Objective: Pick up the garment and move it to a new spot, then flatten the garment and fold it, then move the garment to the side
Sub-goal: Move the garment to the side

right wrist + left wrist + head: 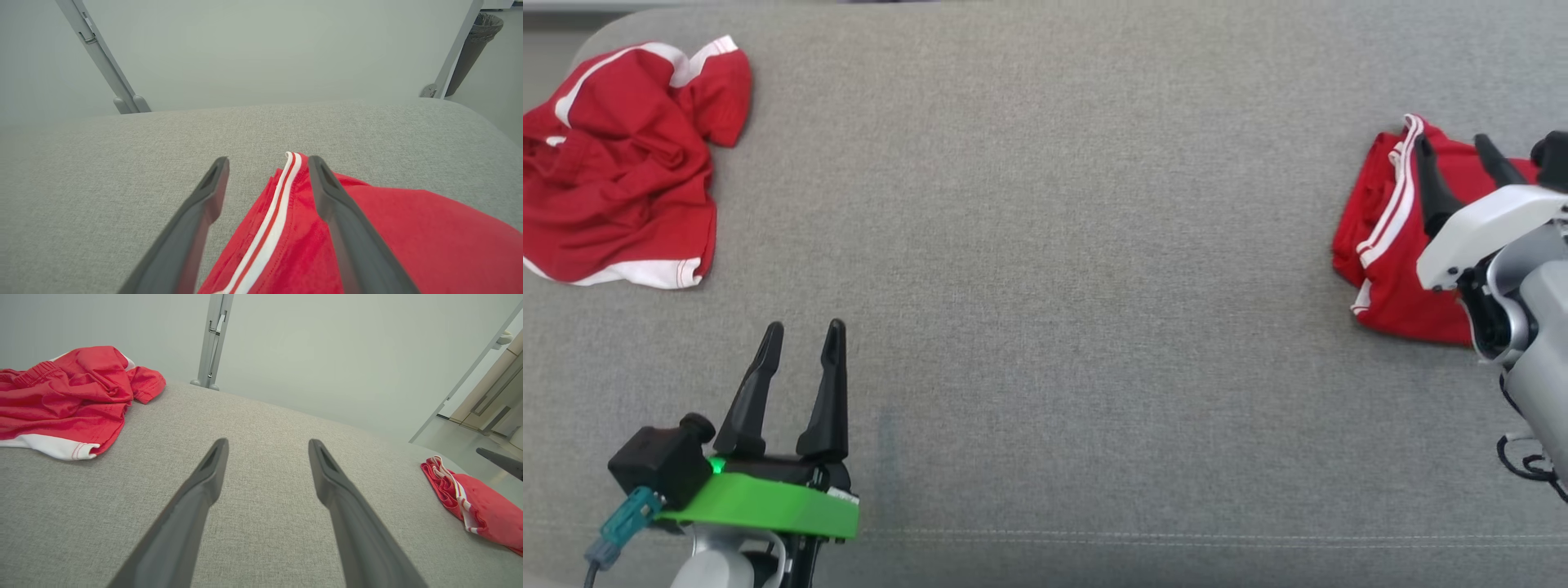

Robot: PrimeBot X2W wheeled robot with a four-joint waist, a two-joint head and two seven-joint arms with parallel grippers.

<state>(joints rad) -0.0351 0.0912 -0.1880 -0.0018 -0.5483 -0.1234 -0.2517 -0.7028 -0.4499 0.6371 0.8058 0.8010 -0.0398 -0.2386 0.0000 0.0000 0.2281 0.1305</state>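
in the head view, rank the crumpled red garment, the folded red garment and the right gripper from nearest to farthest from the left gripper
From the left gripper:
1. crumpled red garment, up and to its left.
2. folded red garment, far across on the right.
3. right gripper, over that garment, past its near edge.

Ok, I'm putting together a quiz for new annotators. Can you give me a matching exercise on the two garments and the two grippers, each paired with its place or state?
Column one:
1. crumpled garment
2. folded garment
3. left gripper
4. right gripper

Column two:
A. open, over red cloth
B. open, over the bare grey surface
C. bunched up at the far left
D. lying compact at the right side

Pairs: 1-C, 2-D, 3-B, 4-A.
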